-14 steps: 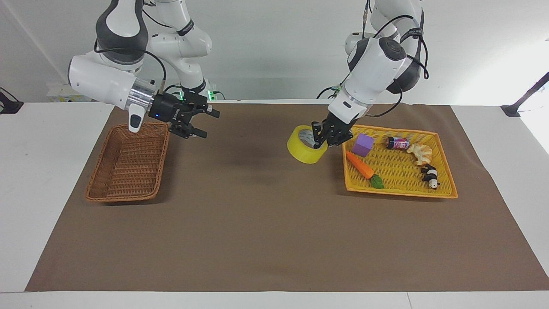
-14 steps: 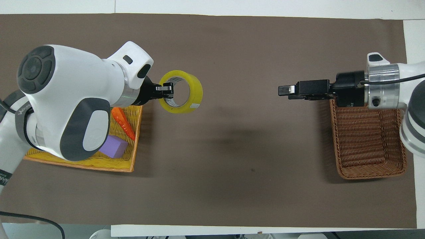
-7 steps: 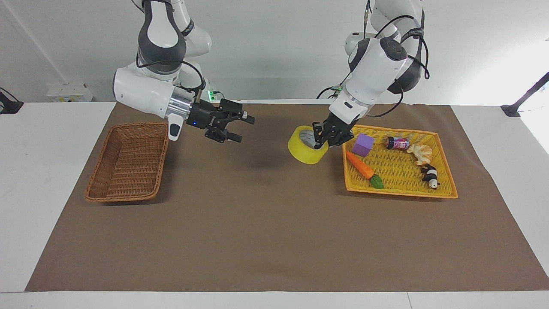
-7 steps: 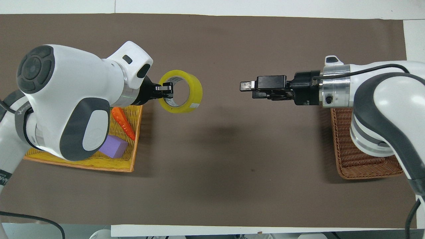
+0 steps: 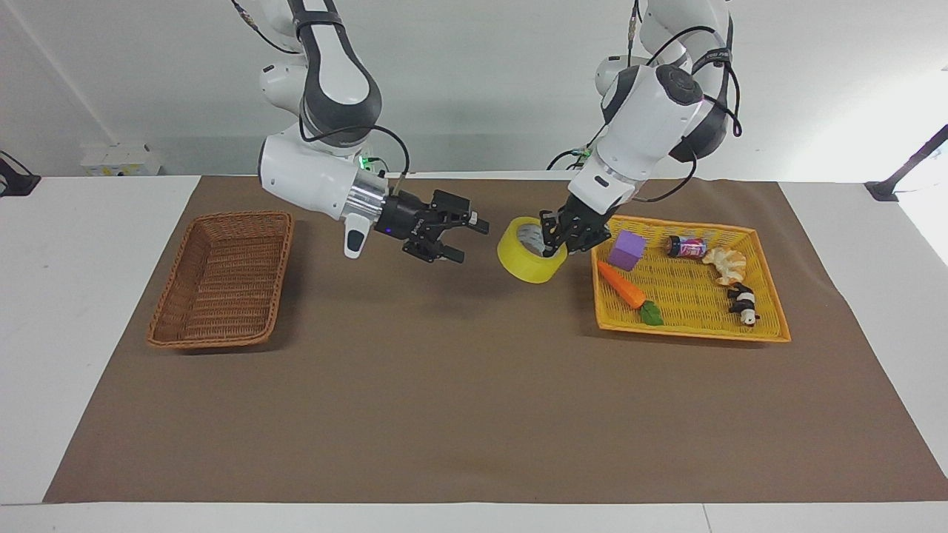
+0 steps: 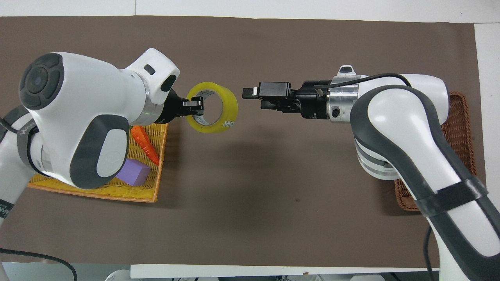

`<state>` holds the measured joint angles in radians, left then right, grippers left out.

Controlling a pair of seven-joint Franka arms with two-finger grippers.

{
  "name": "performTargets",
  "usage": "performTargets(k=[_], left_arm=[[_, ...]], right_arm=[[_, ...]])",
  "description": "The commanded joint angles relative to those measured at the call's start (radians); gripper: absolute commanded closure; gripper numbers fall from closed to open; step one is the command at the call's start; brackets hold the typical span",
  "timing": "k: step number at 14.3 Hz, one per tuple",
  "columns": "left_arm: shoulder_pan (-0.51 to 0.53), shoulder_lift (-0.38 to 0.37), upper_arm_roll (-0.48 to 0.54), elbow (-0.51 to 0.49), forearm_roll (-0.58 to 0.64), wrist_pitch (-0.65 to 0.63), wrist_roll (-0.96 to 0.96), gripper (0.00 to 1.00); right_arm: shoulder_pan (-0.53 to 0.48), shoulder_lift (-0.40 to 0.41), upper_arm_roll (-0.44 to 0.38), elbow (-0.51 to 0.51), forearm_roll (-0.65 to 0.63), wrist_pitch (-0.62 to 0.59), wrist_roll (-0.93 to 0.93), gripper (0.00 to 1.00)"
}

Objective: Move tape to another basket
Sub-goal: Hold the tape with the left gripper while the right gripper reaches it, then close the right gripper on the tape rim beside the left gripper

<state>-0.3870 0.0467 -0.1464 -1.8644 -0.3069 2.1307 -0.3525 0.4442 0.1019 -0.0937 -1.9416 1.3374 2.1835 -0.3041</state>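
Left tool is clamped on the tape wall, one finger inside the core. Right tool, fingers apart, sits just beside it. Roll looks light, stiff and slick, so I'd grab across the wall.

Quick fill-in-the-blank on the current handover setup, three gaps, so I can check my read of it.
1. The left pincer is shut on the rim of the ____.
2. The right pincer, over the brown mat, is ____.
3. The tape hangs beside the ____ basket, not the wicker basket.

Missing words: tape; open; yellow
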Motion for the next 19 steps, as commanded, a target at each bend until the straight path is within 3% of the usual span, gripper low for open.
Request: performTargets(k=[1,9,13,19], left_arm=[[-0.004,-0.007,0.011,0.004,-0.020,-0.005,0.001,1.00],[-0.009,-0.008,0.011,-0.001,-0.018,-0.005,-0.006,1.00],[-0.006,-0.010,0.011,-0.002,-0.018,-0.005,-0.005,1.00],[-0.007,-0.011,0.011,-0.009,-0.018,-0.002,-0.010,1.00]], right_arm=[[0.022,0.030,-0.003,0.051,-0.009,0.010,0.011,0.00],[0.080,0.097,-0.001,0.093,-0.020,0.088,-0.193,0.00],[0.114,0.108,-0.001,0.105,-0.009,0.137,-0.193,0.00],[0.113,0.110,-0.001,0.105,-0.006,0.119,-0.170,0.00]])
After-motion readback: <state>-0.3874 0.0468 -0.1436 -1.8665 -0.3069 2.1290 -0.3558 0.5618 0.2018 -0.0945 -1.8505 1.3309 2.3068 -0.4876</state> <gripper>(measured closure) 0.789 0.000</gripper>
